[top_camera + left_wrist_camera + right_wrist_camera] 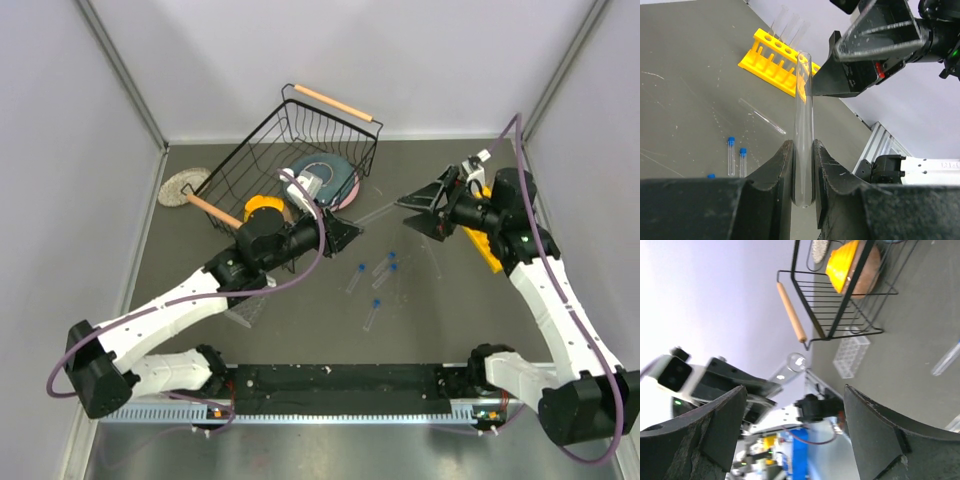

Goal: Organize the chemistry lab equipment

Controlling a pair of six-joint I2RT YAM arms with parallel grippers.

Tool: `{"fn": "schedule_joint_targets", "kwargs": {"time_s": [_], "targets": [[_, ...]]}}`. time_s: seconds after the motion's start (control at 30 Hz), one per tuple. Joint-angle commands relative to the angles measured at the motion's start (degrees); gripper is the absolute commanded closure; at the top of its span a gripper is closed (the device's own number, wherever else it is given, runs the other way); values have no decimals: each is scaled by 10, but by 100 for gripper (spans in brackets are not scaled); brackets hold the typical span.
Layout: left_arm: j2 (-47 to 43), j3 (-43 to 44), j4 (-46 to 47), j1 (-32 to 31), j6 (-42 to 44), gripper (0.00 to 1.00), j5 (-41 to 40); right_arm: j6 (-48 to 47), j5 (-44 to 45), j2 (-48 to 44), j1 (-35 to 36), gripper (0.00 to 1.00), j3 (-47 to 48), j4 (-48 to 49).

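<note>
Fig.: L gripper (802,150) clamped on tube (804,115), pinching near its closed base. Tube is roughly level above table (685,100), open end near R gripper (794,390), which is spread wide & empty. Yellow rack (775,62) lies beyond. I judge tube light, stiff, slick, brittle; I'd grip low w/ gentle squeeze.

A long clear glass tube (804,120) is held roughly level, pinched in the left gripper (802,152); the yellow holed rack (771,62) lies ahead, small blue-capped tubes (731,156) flat to its left.
</note>
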Motion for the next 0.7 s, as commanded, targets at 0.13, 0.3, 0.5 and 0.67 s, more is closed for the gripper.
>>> {"fn": "schedule_joint_targets", "kwargs": {"time_s": [0.13,0.3,0.5,0.67], "targets": [[34,35,44,-22,18,96,-22,189,-6,28,22,29,20,63],[42,41,46,-25,19,95,-25,200,-5,42,23,46,18,40],[47,39,55,-26,20,96,-4,206,-17,44,24,58,0,41],[44,23,69,-25,22,95,10,209,-37,39,23,67,-9,55]]}}
